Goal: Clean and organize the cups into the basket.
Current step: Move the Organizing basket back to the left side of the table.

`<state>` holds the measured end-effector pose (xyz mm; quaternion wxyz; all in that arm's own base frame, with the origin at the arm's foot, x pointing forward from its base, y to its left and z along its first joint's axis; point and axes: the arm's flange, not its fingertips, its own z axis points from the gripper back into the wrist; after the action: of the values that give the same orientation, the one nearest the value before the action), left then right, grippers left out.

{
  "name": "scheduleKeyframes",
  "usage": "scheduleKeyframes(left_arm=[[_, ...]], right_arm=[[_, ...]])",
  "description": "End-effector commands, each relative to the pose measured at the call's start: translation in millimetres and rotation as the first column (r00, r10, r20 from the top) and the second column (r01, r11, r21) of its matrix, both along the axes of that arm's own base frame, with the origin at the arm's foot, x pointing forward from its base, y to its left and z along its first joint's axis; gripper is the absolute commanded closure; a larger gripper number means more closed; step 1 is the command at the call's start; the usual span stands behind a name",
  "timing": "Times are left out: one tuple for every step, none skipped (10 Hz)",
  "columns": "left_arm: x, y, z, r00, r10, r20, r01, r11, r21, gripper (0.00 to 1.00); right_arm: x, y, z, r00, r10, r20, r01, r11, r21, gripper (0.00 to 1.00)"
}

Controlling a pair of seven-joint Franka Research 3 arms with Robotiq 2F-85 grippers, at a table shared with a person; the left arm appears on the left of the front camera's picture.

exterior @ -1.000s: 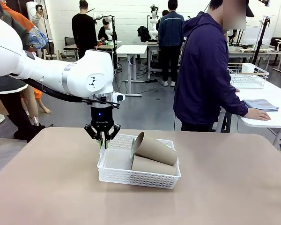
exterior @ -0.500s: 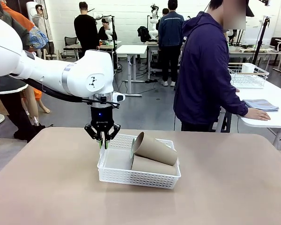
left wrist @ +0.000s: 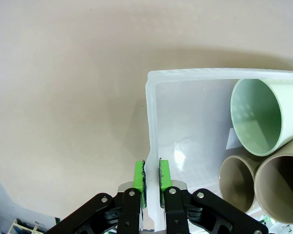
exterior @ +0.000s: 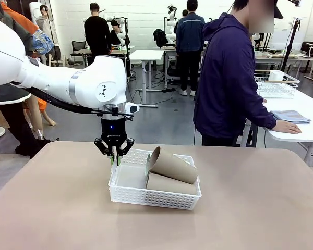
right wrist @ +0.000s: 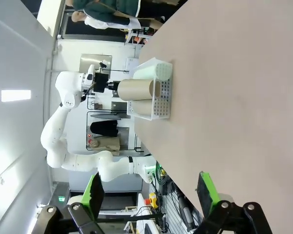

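Observation:
The white mesh basket sits mid-table, and three cups lie on their sides in it. One tan cup rests on top of another tan cup. The left wrist view looks into the open mouths of the mint green cup and two tan cups. My left gripper points down at the middle of the basket's left side. Its green pads are shut on the basket's side wall. My right gripper is open and holds nothing, well away from the basket across the bare tabletop.
A person stands at the table's far side, turned right, with a hand on a neighbouring white table next to a blue cloth. A white wire basket stands on that table. Open brown tabletop surrounds the basket.

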<state>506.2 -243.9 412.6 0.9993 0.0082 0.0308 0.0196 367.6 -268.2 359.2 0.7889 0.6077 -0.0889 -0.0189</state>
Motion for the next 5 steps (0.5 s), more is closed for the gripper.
scheduleKeyframes(left_arm=[[-1.1,-0.9,0.7,1.000,0.012,0.005,-0.012,1.000,0.000,1.00],[-1.1,-0.9,0.7,1.000,0.012,0.005,-0.012,1.000,0.000,1.00],[-1.1,-0.9,0.7,1.000,0.012,0.005,-0.012,1.000,0.000,1.00],[-1.1,-0.9,0.7,1.000,0.012,0.005,-0.012,1.000,0.000,1.00],[-1.1,-0.9,0.7,1.000,0.012,0.005,-0.012,1.000,0.000,1.00]], right_arm=[[2.7,-9.9,3.5,1.000,0.009,-0.014,-0.009,1.000,0.016,0.00],[3.6,-10.6,3.9,1.000,0.002,0.021,-0.003,0.999,0.040,0.00],[3.8,-10.2,1.7,0.998,0.017,0.064,-0.021,0.998,0.062,0.00],[1.2,-2.9,-1.5,1.000,0.002,-0.002,-0.002,1.000,0.009,0.00],[1.2,-2.9,-1.5,1.000,0.002,-0.002,-0.002,1.000,0.009,0.00]])
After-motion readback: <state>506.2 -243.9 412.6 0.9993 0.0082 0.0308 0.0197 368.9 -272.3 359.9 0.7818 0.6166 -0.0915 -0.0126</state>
